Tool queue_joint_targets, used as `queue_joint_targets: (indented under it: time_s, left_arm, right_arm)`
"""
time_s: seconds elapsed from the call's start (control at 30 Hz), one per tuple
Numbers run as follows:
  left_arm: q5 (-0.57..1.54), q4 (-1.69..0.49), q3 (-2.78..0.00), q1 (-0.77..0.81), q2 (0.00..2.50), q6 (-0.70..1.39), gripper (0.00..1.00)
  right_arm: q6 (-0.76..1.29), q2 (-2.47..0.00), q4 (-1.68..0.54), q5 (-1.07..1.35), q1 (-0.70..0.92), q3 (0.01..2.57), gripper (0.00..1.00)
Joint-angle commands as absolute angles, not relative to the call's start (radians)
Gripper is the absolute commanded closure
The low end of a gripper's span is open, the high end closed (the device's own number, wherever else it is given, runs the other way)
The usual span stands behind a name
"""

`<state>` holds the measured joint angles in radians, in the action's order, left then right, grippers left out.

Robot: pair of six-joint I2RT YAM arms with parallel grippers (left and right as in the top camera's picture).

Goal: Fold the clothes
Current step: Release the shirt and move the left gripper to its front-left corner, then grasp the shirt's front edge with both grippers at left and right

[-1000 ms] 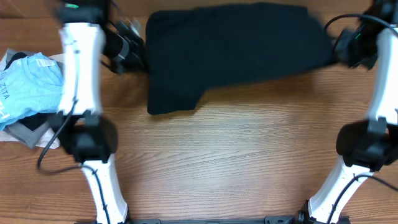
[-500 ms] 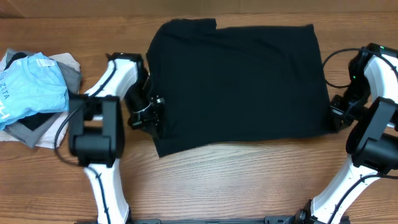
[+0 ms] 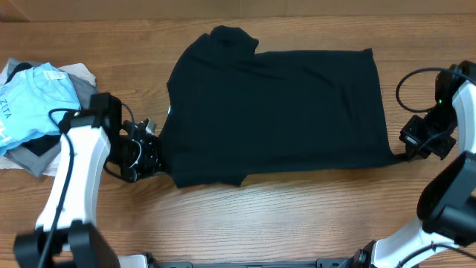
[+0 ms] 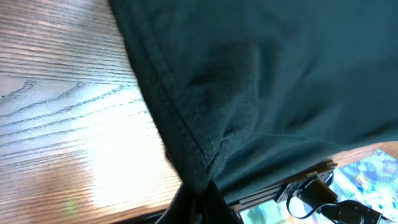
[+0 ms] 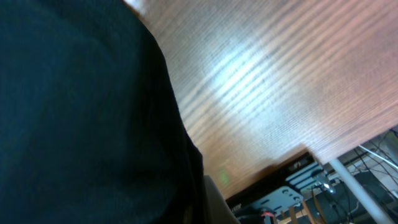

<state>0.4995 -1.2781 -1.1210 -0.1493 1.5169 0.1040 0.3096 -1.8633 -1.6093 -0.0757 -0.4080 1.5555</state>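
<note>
Between the two grippers lies the black shirt (image 3: 275, 112), its near edge held up off the desk (image 3: 282, 216) and its long axis running straight from one gripper to the other. The left gripper (image 3: 152, 156) sits at the shirt's near-left corner, and from it the cloth stretches away toward the right arm and up toward the far edge of the desk. In the left wrist view the hem gathers into a tight pucker that ends at the left gripper (image 4: 198, 198), so the fingers are pressed together on that corner.

The right gripper (image 3: 409, 145) is at the opposite near corner, where a small point of fabric is drawn out toward it. In the right wrist view the shirt's edge runs down into the right gripper (image 5: 202, 196); it looks pinched on the corner, though little of the fingers shows.

Both forearms lie low over the desk, wrists turned inward toward the cloth. A pile of other clothes (image 3: 37, 112) sits on the outer side of the left gripper, apart from the shirt.

Each arm is nearest its own corner, so the fold most likely calls for both to carry the near hem across the short axis, away from the robot.
</note>
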Motion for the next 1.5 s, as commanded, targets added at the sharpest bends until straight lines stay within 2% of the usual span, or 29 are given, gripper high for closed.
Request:
queue_joint_targets:
  time_s: [0.0, 0.2, 0.5, 0.8, 0.97, 1.03, 1.47]
  left_arm:
    - [0.513, -1.291, -1.106, -0.159, 1.438, 0.112, 0.96]
    - [0.513, -1.227, -1.098, -0.16, 1.438, 0.13, 0.96]
    - [0.522, -0.857, -1.089, -0.156, 1.549, 0.341, 0.96]
    - [0.551, -0.624, -1.089, -0.139, 1.691, 0.363, 0.96]
    - [0.552, -0.494, -1.089, -0.133, 1.722, 0.39, 0.96]
    - [0.55, -0.455, -1.089, -0.123, 1.731, 0.397, 0.96]
    - [0.431, -0.342, -1.089, -0.095, 1.741, 0.398, 0.89]
  right_arm:
    - [0.315, -1.811, -1.589, -0.099, -0.43, 1.476, 0.96]
    - [0.315, -1.806, -1.492, -0.102, -0.436, 1.418, 0.96]
    - [0.303, -1.806, -1.155, 0.053, -0.431, 1.419, 0.96]
    - [0.303, -1.807, -0.978, 0.115, -0.414, 1.419, 0.96]
    - [0.29, -1.809, -0.911, 0.114, -0.359, 1.419, 0.95]
    - [0.285, -1.809, -0.894, 0.113, -0.34, 1.419, 0.91]
    - [0.286, -1.809, -0.822, 0.081, -0.33, 1.419, 0.96]
